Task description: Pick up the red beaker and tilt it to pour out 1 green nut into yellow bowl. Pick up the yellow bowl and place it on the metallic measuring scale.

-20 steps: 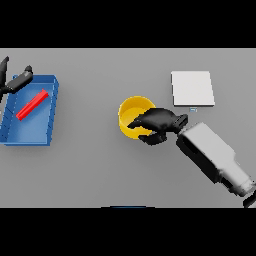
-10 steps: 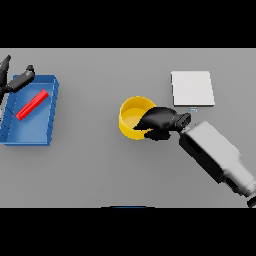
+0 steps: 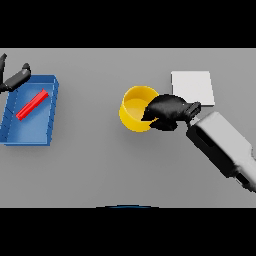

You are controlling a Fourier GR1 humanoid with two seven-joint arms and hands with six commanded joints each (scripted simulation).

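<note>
The yellow bowl [image 3: 134, 107] is at the table's middle, and my right hand [image 3: 167, 110] is shut on its right rim, fingers curled over the edge. Whether the bowl touches the table I cannot tell. The metallic measuring scale [image 3: 193, 86], a flat pale square, lies just right of the bowl, behind my right wrist. A red beaker [image 3: 32, 104] lies on its side inside a blue tray [image 3: 47, 131] at the far left. My left hand [image 3: 14, 79] shows at the left edge above the tray, fingers spread and holding nothing.
The blue tray occupies the table's left side. My right forearm [image 3: 222, 147] crosses the lower right of the table at a slant.
The yellow bowl, held by my right hand, has shifted slightly up and toward the scale. My left hand and the red beaker have stayed put.
</note>
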